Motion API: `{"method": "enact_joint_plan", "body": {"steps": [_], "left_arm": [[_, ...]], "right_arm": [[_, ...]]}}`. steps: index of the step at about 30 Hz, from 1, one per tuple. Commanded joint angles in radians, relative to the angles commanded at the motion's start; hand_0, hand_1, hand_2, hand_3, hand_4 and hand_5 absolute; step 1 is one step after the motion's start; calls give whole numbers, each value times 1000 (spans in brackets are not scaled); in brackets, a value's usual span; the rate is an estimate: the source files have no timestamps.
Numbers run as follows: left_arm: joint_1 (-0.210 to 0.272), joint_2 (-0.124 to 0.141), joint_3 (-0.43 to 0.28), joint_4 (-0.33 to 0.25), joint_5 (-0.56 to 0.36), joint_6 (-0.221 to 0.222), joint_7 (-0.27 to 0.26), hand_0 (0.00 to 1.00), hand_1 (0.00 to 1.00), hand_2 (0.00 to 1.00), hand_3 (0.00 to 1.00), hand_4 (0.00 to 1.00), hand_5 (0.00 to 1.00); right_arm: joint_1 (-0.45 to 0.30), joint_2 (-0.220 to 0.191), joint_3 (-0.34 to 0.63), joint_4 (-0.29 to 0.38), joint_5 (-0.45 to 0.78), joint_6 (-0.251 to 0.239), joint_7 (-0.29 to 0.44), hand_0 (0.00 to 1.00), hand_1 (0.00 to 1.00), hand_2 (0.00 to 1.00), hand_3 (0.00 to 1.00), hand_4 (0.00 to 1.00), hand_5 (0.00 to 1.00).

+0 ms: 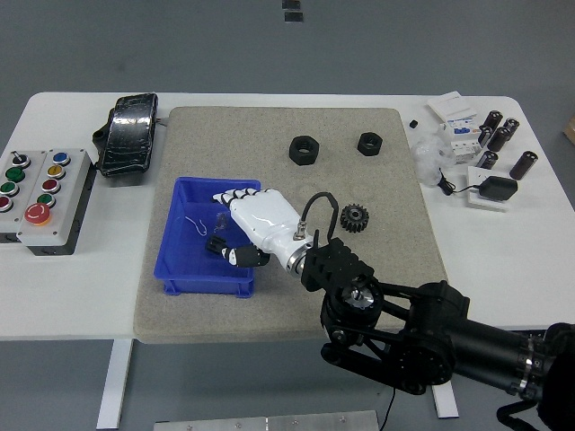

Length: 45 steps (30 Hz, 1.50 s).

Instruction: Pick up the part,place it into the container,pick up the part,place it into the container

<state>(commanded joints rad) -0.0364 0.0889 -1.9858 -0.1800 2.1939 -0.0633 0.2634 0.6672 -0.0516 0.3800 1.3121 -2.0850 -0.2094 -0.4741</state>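
Note:
My right hand [230,226], white with a black arm, reaches from the lower right over the blue container [205,285] on the grey mat. Its fingers [235,195] are spread and hold nothing. A small black part [216,243] lies inside the container, just left of the thumb. A black gear [357,216] lies on the mat to the right of the hand. Two black hex nuts [304,149] [369,143] lie farther back on the mat. The left arm is out of view.
A grey button box [40,189] and a black pad [130,133] sit at the left. Black cylinders [499,135], a white breaker [458,126] and a black adapter [497,189] crowd the table's right end. The grey mat [395,251] covers the middle.

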Motion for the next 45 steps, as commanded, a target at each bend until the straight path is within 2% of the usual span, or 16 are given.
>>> {"method": "enact_joint_plan", "body": {"steps": [3,6,7,9,12,13,17,19,22,24,25,26,31,36,45], "left_arm": [[1,1,-2,0,3,0,0,656,569,548,620,697,376],[1,1,-3,0,4,0,-1,656,569,548,620,697,376],[0,1,-2,0,3,0,-1,656,569,549,620,697,376],[1,0,-1,0,1,0,-1,656,569,549,620,697,376],[2,-1,-4,0,8,-1,0,656,569,549,620,697,376],[3,0,-5,0,10,-1,0,656,569,548,620,696,377],[2,6,-5,0,10,1,-3,656,569,548,620,696,377],[2,9,-5,0,9,1,-5,656,569,548,620,696,378],[0,10,-2,0,4,2,-7,656,569,548,620,696,378],[-1,9,0,0,2,2,-8,656,569,548,620,696,378],[-1,9,1,0,1,2,-8,656,569,547,620,697,379],[-1,8,1,0,1,1,-8,656,569,547,620,697,379],[-2,7,1,0,2,1,-9,656,569,547,620,697,378],[-3,8,1,0,3,0,-10,656,569,547,620,697,378],[-1,8,-8,0,15,1,-8,656,568,549,621,696,379]], "right_arm": [[-5,-5,16,11,12,-12,9,657,841,875,884,803,379],[-22,-18,64,37,48,-58,32,657,841,875,884,803,379],[-31,-25,86,47,54,-75,35,592,775,814,834,801,397],[-46,-42,132,57,21,-78,12,592,775,814,834,801,397],[-61,-73,208,34,-44,-15,-51,592,775,814,834,801,397],[-65,-84,234,19,-66,13,-76,479,797,880,877,810,381],[-87,-132,315,-36,-113,125,-167,479,797,880,877,810,381],[-97,-147,326,-53,-132,178,-171,468,832,915,906,843,407],[-113,-159,324,-73,-135,252,-171,468,832,915,906,843,407],[-123,-161,320,-76,-126,290,-171,468,832,915,906,843,407],[-127,-162,318,-76,-122,300,-171,447,826,928,906,859,449],[-132,-162,314,-74,-116,310,-171,447,826,928,906,859,449],[-142,-154,291,-76,-83,314,-171,434,802,912,890,855,465],[-146,-151,277,-84,-59,299,-171,434,802,912,890,855,465],[-148,-159,280,-61,-50,263,-171,405,776,885,881,842,465]]}}
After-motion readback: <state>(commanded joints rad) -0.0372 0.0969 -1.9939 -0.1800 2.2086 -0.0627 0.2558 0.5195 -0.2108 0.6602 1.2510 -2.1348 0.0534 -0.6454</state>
